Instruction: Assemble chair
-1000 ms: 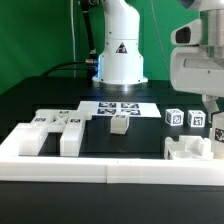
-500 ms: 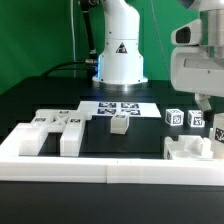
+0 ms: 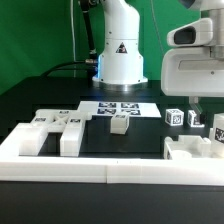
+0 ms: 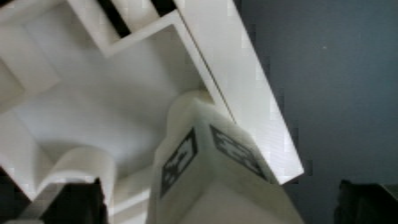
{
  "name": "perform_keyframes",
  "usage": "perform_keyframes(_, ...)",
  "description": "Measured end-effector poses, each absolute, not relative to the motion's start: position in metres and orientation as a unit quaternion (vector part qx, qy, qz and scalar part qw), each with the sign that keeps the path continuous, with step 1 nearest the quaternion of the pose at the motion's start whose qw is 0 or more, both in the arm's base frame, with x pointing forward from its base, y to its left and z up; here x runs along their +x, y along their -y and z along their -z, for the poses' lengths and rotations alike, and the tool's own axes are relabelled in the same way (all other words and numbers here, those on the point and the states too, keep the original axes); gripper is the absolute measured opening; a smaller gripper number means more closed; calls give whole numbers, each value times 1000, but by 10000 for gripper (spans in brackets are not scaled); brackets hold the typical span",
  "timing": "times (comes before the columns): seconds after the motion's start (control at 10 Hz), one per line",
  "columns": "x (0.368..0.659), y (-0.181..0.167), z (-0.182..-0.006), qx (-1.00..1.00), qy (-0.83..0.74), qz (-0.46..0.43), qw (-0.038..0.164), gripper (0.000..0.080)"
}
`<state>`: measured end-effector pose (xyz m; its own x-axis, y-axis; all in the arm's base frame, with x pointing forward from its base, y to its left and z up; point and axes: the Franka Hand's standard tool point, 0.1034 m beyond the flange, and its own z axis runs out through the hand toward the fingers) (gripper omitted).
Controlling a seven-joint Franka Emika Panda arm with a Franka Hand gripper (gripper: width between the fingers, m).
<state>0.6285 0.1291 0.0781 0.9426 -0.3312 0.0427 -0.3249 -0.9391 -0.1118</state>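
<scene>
In the wrist view the tool (image 4: 222, 205) stands wide open. Its two dark fingers (image 4: 68, 202) sit far apart at opposite edges of the picture and hold nothing. Between them rises a small white plastic post with black-and-white square tags (image 4: 210, 160). One finger is clearly apart from it; whether the other touches it I cannot tell. Beyond the post lies a broad white plastic slab with raised ribs (image 4: 160, 70), over the dark counter (image 4: 338, 80).

In the exterior view the tool hangs at the exterior view's right, above a low white notched chair part (image 3: 190, 148). This part lies on the counter just inside the low white border wall (image 3: 100, 165). Just behind it stand a small white tagged cube (image 3: 175, 117) and a second tagged cube (image 3: 197, 119), side by side.

A third small white cube (image 3: 120, 124) sits near the middle, just in front of the marker board (image 3: 120, 106). At the exterior view's left a cluster of chunky white blocks (image 3: 58, 128) lies packed together near the border wall. The white robot base (image 3: 120, 50) stands behind the marker board.
</scene>
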Motion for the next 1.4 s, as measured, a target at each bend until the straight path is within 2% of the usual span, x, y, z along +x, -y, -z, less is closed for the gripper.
perform_keyframes(0.4, 628, -130, -78, -998, -17, 38, 45, 648)
perform_keyframes(0.8, 629, -128, -78, -988, 143, 44, 23, 648)
perform_keyframes(1.1, 629, -128, -78, -987, 155, 44, 21, 620)
perform_keyframes(1.3, 629, -128, -78, -989, 140, 44, 22, 348)
perform_keyframes(1.4, 629, -127, -78, -989, 141, 44, 22, 348)
